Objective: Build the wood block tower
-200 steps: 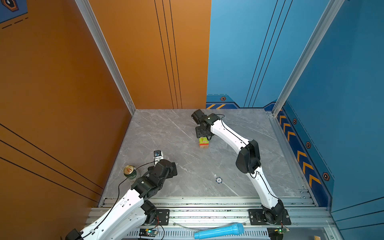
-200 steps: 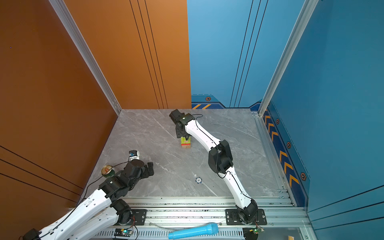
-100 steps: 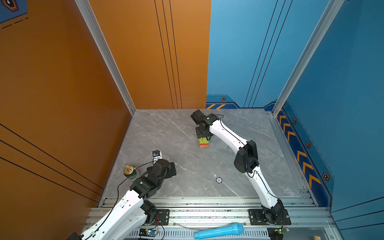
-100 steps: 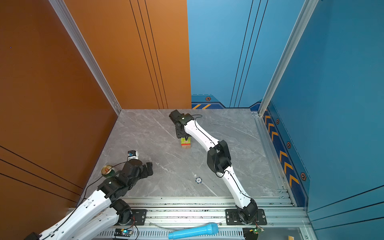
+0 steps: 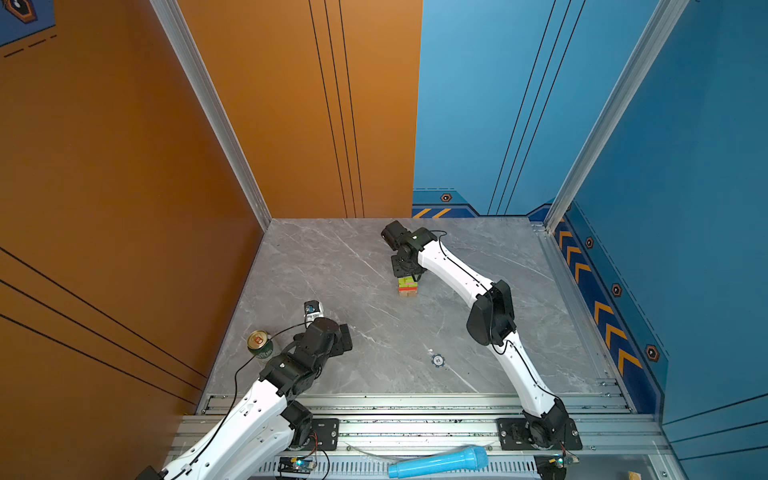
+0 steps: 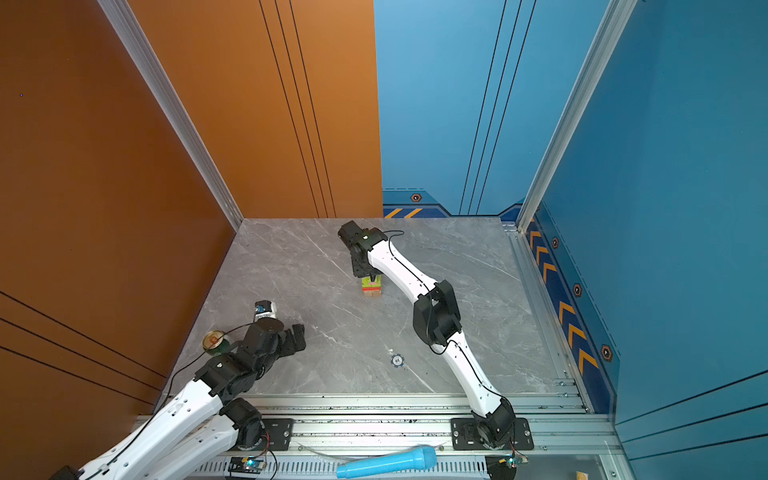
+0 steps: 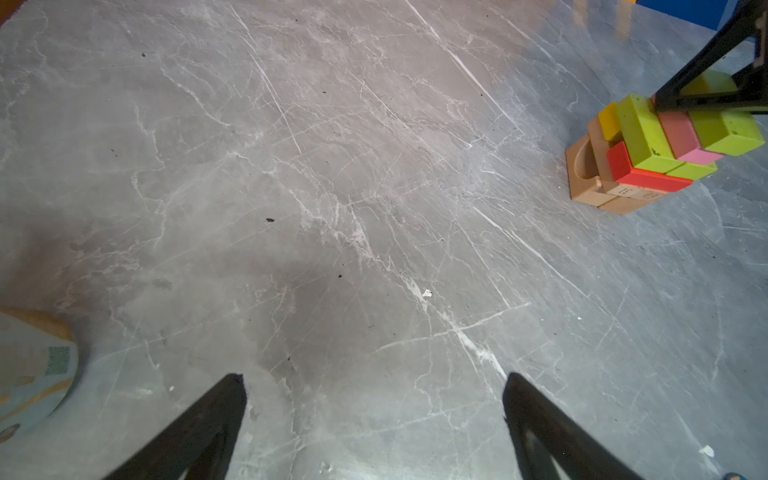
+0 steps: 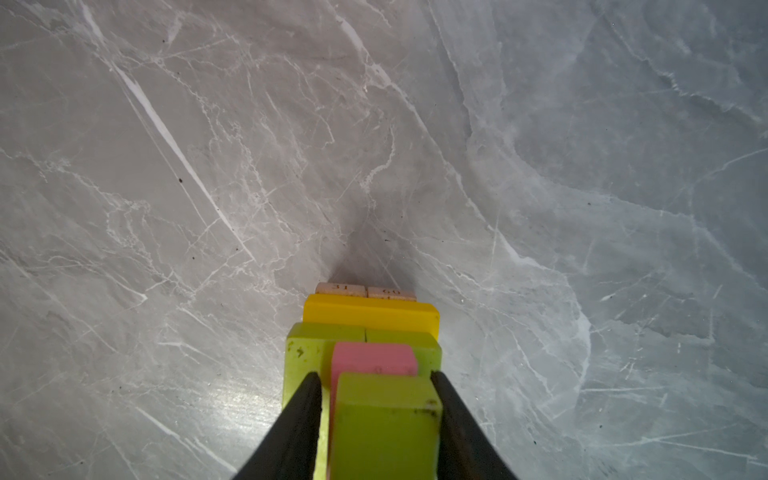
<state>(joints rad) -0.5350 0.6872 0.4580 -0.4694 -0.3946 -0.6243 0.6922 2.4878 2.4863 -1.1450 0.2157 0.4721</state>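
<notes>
Tower (image 7: 656, 153): stands on the grey marble table (image 5: 374, 328), toward the far middle in both top views, well apart from the other items.
Tower layers: tan bricks at the base, one with a round notch and two with small printed numbers on their ends; red and yellow above them; lime green and pink on top.
Wood blocks: all those in view sit in the stack, touching one another.
Top lime green block (image 8: 386, 415): lies on top of the pink brick as the uppermost layer, directly under the right wrist camera.
Right gripper (image 8: 374, 374): points down onto the tower's top, at the end of the right arm (image 5: 453, 270), which stretches from the front rail.
Right jaws: narrow, one finger on each side of the top lime green block; one touches it and the other is just beside it, and I cannot tell whether they grip it.
Left gripper (image 7: 374, 376): hangs low over bare marble near the front left, well apart from the tower.
Left jaws: wide apart, with only table between them.
Green drink can (image 5: 260, 345): upright near the left edge, just beside the left arm (image 5: 257, 411).
White container (image 5: 312, 309): upright, blue label, just beyond the left gripper.
Round token (image 5: 437, 360): flat on the marble between the two arms, near the front.
Blue cylinder (image 5: 438, 461): lies across the front rail, off the marble.
</notes>
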